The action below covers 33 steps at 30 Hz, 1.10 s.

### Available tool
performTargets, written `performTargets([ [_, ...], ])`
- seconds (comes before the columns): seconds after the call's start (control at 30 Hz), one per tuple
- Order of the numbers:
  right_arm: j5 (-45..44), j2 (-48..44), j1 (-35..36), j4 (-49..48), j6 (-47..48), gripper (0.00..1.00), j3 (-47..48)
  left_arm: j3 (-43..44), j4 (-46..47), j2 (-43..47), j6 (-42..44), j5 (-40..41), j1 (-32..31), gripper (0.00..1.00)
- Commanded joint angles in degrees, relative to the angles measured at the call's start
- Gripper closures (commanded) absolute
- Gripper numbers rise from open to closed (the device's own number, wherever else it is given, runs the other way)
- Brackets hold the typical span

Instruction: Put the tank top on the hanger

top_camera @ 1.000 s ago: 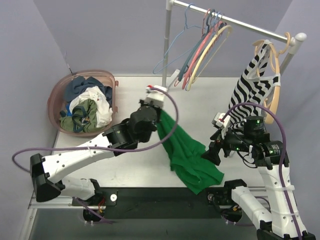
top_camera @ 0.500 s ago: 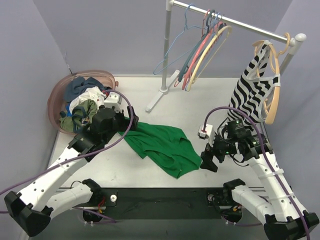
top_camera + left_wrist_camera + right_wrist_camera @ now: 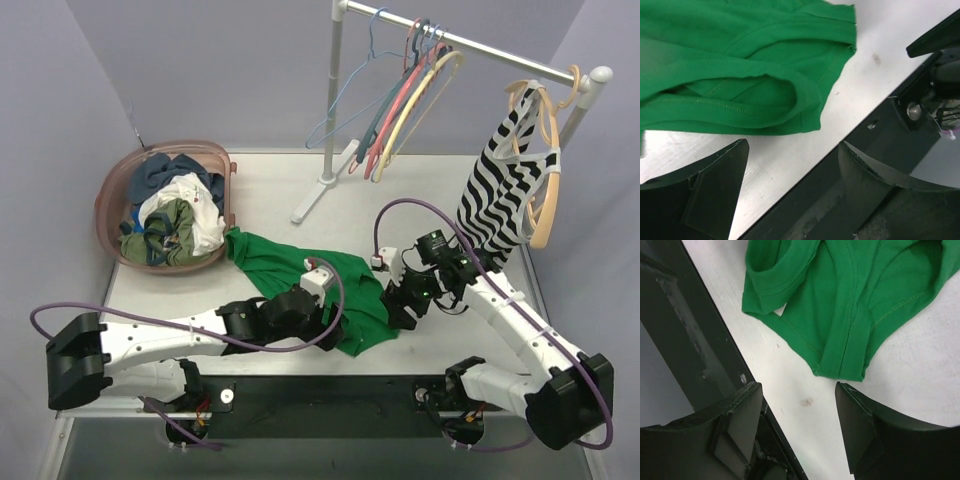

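The left gripper (image 3: 790,167) has its two dark fingers spread wide. Nothing is between them but bare table, and the hemmed edge of the bright green sleeveless knit tank top (image 3: 740,60) lies just ahead. The right gripper (image 3: 797,412) is likewise spread and empty, poised near another stitched green edge (image 3: 855,305).

Only the wrist views show these gaps and the seams. From above, the left gripper (image 3: 335,328) and the right gripper (image 3: 400,305) simply flank the garment's near right corner. The overhead view also shows the tank top (image 3: 290,265) lying crumpled flat on the white table (image 3: 300,185). It stretches towards a pinkish laundry basket (image 3: 112,195). The pale cream arched hanger (image 3: 411,115) hangs on the metal rail (image 3: 470,40), among thinner coloured hangers.
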<state>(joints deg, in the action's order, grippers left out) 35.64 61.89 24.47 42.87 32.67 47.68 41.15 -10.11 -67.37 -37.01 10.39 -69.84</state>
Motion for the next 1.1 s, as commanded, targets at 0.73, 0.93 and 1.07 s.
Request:
performTargets([
  [0.73, -10.9, 28.5, 1.7, -6.2, -11.7, 0.44, 4.9, 3.9, 13.7, -18.3, -4.8, 7.2, -3.0, 0.52],
  [0.93, -13.0, 29.5, 2.1, -6.2, -12.2, 0.57, 5.1, -1.3, 13.9, -13.1, -6.3, 7.4, -2.7, 0.90],
  [1.07, -13.7, 29.9, 2.1, -6.2, -12.4, 0.74, 5.1, -6.3, 14.0, -5.5, -8.0, 6.9, -2.1, 1.00],
])
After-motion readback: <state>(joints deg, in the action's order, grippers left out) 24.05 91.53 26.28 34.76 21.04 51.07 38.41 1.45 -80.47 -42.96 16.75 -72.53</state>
